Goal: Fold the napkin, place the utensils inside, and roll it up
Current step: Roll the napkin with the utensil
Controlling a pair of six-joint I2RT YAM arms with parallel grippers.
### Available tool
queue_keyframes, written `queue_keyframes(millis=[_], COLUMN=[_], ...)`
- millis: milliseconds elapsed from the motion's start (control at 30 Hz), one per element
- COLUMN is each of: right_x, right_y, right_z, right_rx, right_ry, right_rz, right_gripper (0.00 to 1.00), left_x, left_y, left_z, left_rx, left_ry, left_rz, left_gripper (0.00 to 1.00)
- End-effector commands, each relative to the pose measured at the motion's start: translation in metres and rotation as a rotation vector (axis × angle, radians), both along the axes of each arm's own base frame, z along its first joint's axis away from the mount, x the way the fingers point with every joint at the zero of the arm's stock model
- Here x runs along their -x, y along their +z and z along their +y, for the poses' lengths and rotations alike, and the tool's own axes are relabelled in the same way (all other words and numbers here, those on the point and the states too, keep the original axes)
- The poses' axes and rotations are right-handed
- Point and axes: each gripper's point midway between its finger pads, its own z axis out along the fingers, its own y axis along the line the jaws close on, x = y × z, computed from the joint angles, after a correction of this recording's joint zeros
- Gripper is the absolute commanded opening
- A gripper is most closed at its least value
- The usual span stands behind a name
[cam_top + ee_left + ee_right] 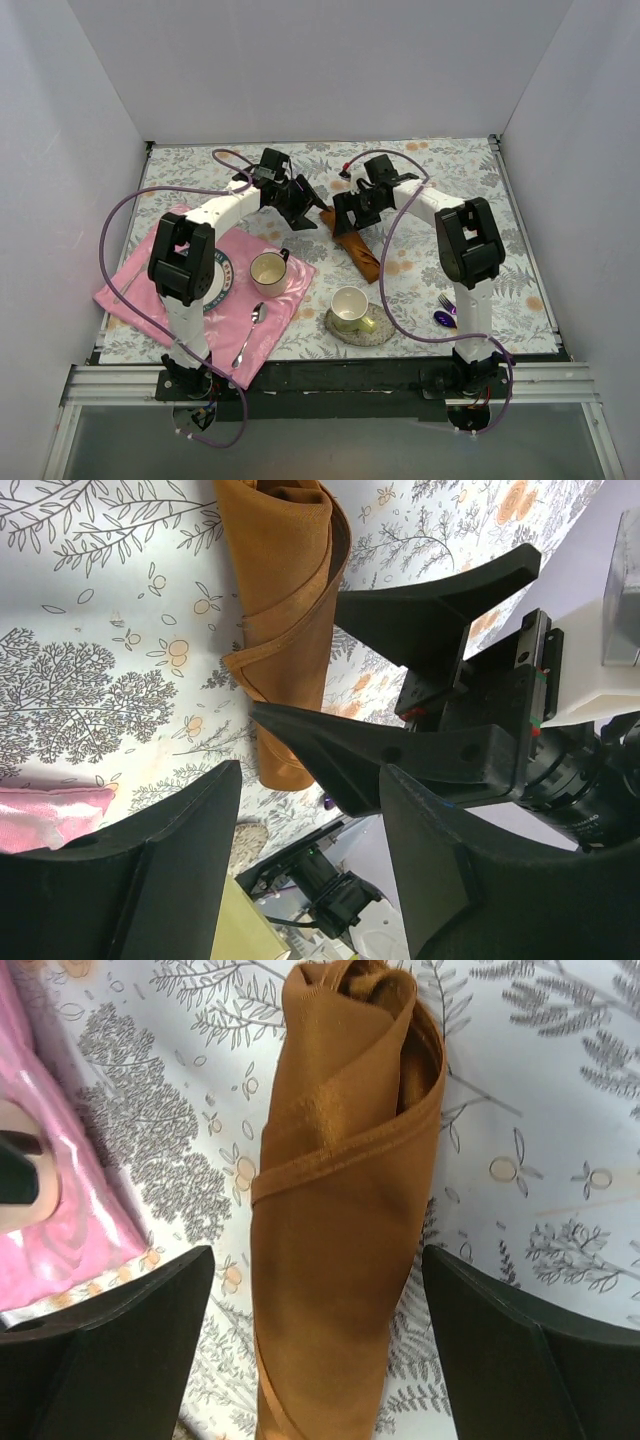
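Wide-spread jaws on the right gripper (315,1260), poised astride the napkin (345,1140), one finger on each side and neither touching cloth. Looks like a release stance, or a check on the roll without disturbing it. Parted jaws on the left gripper (310,820) too, nothing between them, parked near the roll's far end and facing its partner, perhaps to steady the cloth if needed.

Napkin rolled into a tight rust-orange tube, lying diagonally near the middle of the table (450,180), one edge wrapped across the front as a band (probably there to stop the tube springing open). Cannot see any utensil poking from the open top.

Worth noting: purple fork (444,300) and dark spoon (444,320) lying close by the right arm's base, well apart from the roll, so apparently not inside; nothing else of the set to be found in any view.

Off to the left, pink cloth (275,310) bearing plate (222,280), cup (268,270) and silver spoon (250,330), clear of both grippers.
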Motion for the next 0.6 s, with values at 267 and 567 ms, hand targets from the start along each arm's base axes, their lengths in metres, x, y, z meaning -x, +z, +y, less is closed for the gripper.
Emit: queue_keyframes(millis=[267,567], right_x=[-0.014,-0.004], right_y=[-0.017,-0.035], right_z=[0.004,-0.002], right_rx=[0.273,0.423], right_ry=[0.002,-0.045], right_rz=[-0.186,-0.212], right_gripper=[0.82,0.67], left_x=[0.005,0.011], left_y=[0.047,0.070], left_z=[0.009,0.018], left_rx=[0.032,0.048], left_ry=[0.029,0.074], left_rz=[-0.078,-0.105], left_gripper=[0.57,0.57])
